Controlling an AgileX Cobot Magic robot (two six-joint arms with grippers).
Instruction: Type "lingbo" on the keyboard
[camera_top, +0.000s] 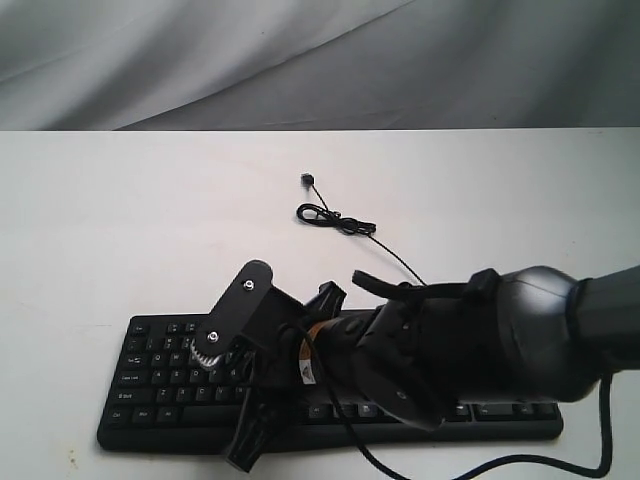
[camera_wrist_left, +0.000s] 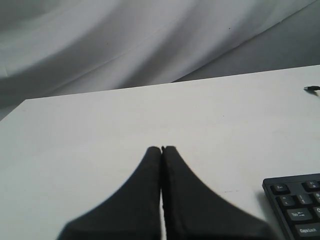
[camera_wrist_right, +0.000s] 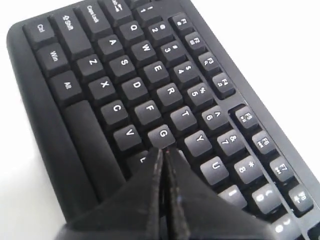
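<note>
The black keyboard (camera_top: 160, 372) lies along the table's near edge. My right arm reaches across it from the right, so its middle is hidden. My right gripper (camera_top: 222, 368) is shut with nothing in it, and its tips hover over the left letter block. In the right wrist view the right gripper (camera_wrist_right: 164, 150) points at the near edge of the G key (camera_wrist_right: 161, 134), over the keyboard (camera_wrist_right: 125, 85). Whether it touches a key I cannot tell. The left gripper (camera_wrist_left: 161, 148) is shut and empty over bare table, left of the keyboard's corner (camera_wrist_left: 299, 206). It is out of the exterior view.
The keyboard's thin black cable (camera_top: 345, 222) lies coiled on the white table (camera_top: 120, 230) behind the keyboard, ending in a plug (camera_top: 308, 180) that also shows in the left wrist view (camera_wrist_left: 311, 88). A grey cloth backdrop (camera_top: 300, 60) hangs beyond the far edge.
</note>
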